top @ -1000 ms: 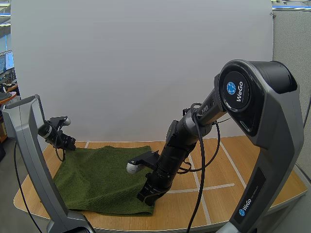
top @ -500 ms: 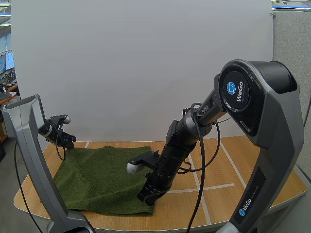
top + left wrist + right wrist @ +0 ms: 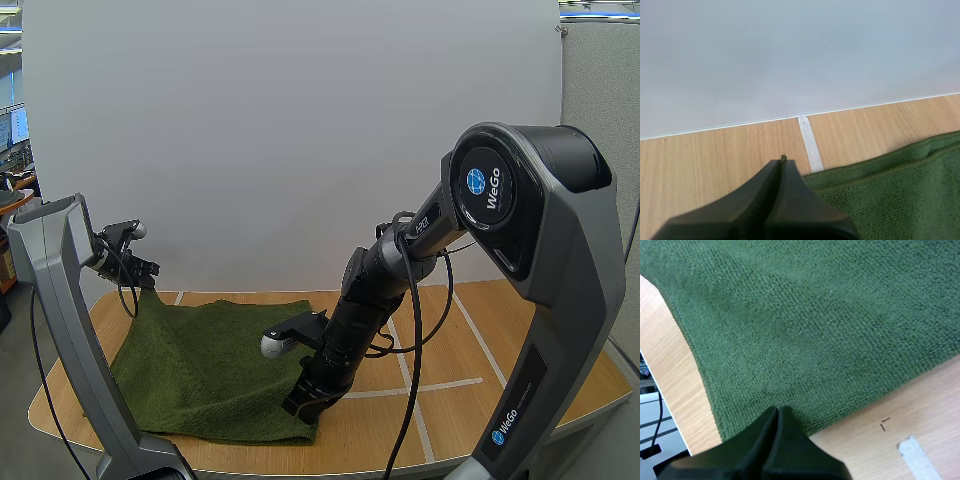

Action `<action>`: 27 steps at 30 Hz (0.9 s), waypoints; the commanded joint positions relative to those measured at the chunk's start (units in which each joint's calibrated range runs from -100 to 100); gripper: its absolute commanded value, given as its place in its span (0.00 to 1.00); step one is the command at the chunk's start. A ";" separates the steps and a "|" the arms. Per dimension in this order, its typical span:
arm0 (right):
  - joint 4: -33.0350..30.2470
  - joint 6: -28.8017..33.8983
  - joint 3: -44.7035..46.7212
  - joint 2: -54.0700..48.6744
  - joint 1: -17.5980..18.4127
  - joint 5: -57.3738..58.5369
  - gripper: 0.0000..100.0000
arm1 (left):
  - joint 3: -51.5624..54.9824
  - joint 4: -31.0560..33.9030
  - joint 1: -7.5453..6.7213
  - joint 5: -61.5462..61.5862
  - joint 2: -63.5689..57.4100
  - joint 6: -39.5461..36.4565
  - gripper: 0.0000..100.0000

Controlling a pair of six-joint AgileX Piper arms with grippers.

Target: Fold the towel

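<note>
A dark green towel lies spread on the wooden table. Its far left corner is pulled up into a peak to my left gripper. In the left wrist view that gripper is shut, a speck of green cloth pinched at its tips, and the towel hangs beside it. My right gripper points down at the towel's near right corner. In the right wrist view its fingers lie together as one wedge, resting on the flat towel close to its edge.
White tape lines mark the bare wood right of the towel; one strip runs toward the white back wall. The table's near edge is close to the right gripper. The right arm's elbow leans over the table's right side.
My left gripper has shut on the towel's far left corner and risen, drawing the corner up off the table. The right arm has not moved.
</note>
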 commanded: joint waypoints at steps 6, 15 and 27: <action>-0.35 -0.21 0.34 -0.16 0.11 1.02 0.00 | -0.56 0.78 -0.20 -3.27 2.89 0.29 0.00; -0.35 -0.21 0.34 -0.16 0.11 1.02 0.00 | -0.56 0.67 -0.20 -3.62 2.90 -0.88 0.42; 0.02 -0.21 0.34 -0.16 0.11 1.02 0.00 | -0.56 0.32 2.58 9.56 -1.28 -0.71 0.71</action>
